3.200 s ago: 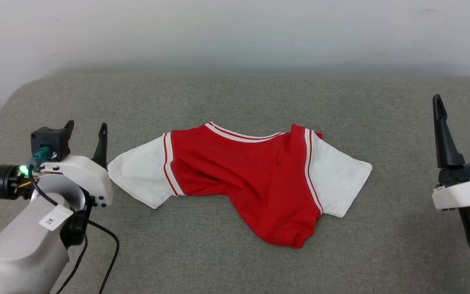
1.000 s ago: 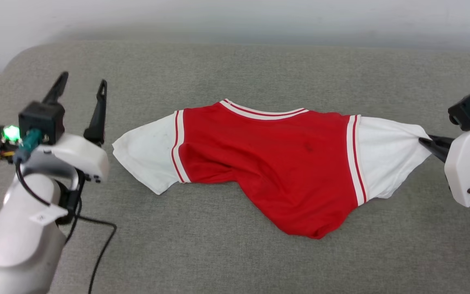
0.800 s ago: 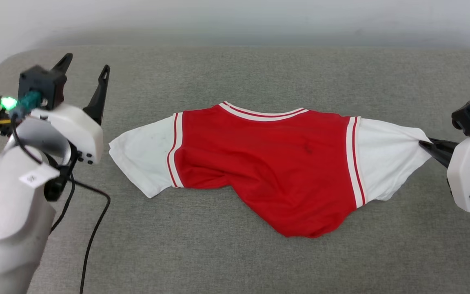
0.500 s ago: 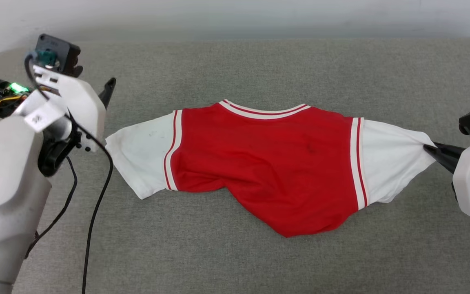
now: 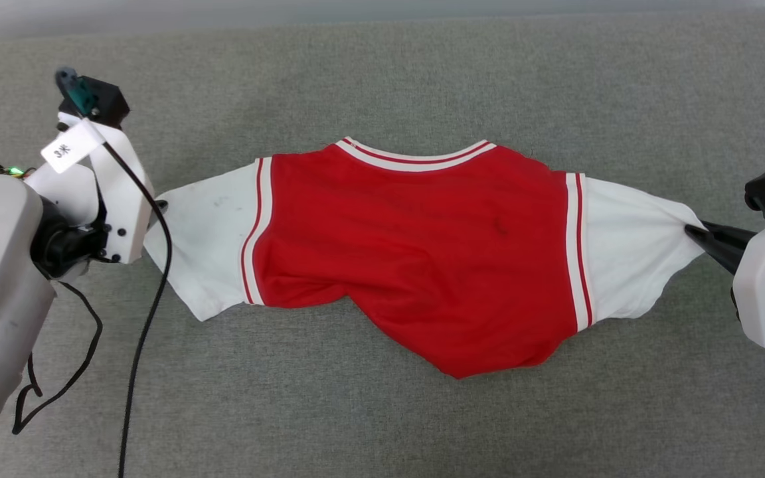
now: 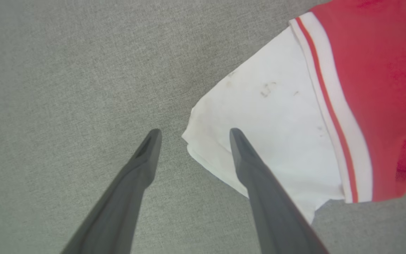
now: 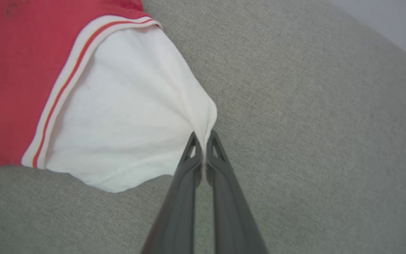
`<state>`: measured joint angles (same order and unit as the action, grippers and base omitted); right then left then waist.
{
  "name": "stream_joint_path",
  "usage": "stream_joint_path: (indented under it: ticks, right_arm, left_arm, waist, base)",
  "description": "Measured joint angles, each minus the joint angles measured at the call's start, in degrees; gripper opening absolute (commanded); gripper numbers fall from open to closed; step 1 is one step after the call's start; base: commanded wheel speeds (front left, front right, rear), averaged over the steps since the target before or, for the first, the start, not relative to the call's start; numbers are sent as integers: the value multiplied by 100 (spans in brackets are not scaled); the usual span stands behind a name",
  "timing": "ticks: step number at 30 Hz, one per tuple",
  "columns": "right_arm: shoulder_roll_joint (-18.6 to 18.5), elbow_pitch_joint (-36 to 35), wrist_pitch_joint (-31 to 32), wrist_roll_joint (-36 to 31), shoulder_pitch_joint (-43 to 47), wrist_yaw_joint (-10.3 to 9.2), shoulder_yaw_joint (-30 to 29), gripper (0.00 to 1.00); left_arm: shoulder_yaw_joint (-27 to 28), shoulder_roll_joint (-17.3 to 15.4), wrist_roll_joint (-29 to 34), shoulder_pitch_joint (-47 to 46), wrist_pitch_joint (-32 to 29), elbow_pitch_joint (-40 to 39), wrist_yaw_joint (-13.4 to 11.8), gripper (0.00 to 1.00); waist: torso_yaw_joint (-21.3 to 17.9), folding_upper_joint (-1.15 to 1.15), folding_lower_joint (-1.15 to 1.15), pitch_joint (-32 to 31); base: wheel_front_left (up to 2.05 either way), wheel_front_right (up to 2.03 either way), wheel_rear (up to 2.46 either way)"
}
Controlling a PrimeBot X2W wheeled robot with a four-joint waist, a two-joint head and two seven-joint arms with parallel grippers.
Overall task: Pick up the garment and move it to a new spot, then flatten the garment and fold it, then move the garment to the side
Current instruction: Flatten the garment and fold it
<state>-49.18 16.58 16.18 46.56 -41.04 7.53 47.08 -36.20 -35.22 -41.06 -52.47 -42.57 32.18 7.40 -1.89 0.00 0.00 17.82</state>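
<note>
The garment [image 5: 422, 245], a red T-shirt with white sleeves and striped trim, lies spread across the grey cushion, its lower body bunched into a point at the front. My right gripper [image 5: 691, 232] is shut on the tip of the right white sleeve [image 7: 129, 113], which fans out in taut pleats from the fingertips [image 7: 203, 139]. My left gripper [image 6: 192, 135] stands open over the corner of the left white sleeve [image 6: 259, 120], one finger above the fabric and the other over bare cushion. In the head view the left gripper [image 5: 157, 207] is mostly hidden behind its white wrist housing.
The grey fabric cushion [image 5: 382, 425] stretches all around the shirt. A black cable [image 5: 147, 312] hangs from my left wrist down across the cushion. A pale wall [image 7: 393, 21] runs behind the cushion's rounded far edge.
The left arm swung from beside the left sleeve to point down over its corner, jaws still open. The right gripper has closed on the right sleeve. The head camera has tilted downward.
</note>
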Motion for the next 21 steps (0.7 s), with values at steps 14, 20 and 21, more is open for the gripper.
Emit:
stream_joint_path:
  ticks: [14,20,21]
  right_arm:
    - [129,-364,292,-328,162,0,-541,0]
    - [197,-419,354,-394,232,0,-694,0]
    - [210,-423,355,-410,236,0,-714,0]
  left_arm:
    - [-293,46,-375,-198,-188,691,1,100]
    - [-532,7,-539,-248,-192,644,0,0]
    - [-563,8,-565,-248,-134,639,0,0]
  waist:
    - [-140,0,0,519]
    - [-136,0,0,568]
    - [-130,0,0,563]
  base:
    - [0,0,0]
    - [0,0,0]
    - [0,0,0]
